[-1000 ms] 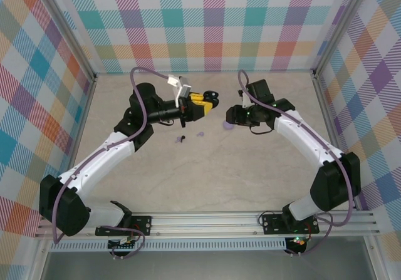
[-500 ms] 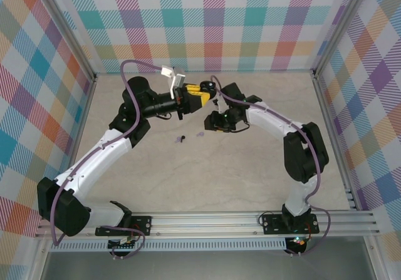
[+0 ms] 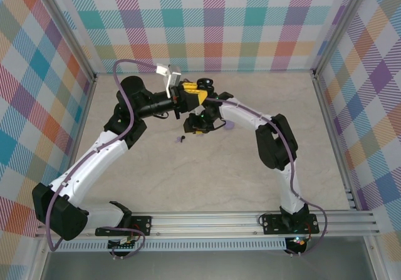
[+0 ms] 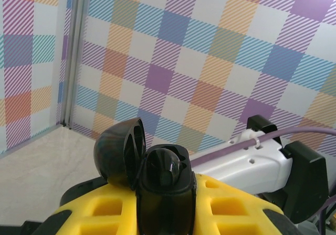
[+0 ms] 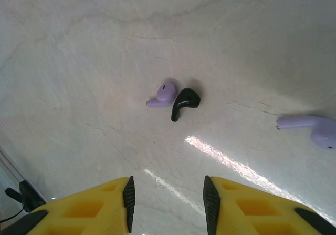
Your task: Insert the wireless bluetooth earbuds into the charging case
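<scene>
black charging case [image 4: 165,185] (lid [image 4: 119,150] up) held by left claw [image 3: 197,93]; right claw [image 5: 167,198] spread.

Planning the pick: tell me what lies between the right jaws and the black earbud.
Bare table, seen in the right wrist view; nothing blocks the black earbud.

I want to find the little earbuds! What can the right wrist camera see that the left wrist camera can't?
The right wrist camera looks down past the open right gripper at a lilac earbud and a black earbud lying side by side, plus a second lilac earbud off to the right. The left wrist camera instead has the left gripper clamped on the black charging case, its lid flipped open, with the checked wall and a white arm behind. Both have yellow fingers and the pale table.
</scene>
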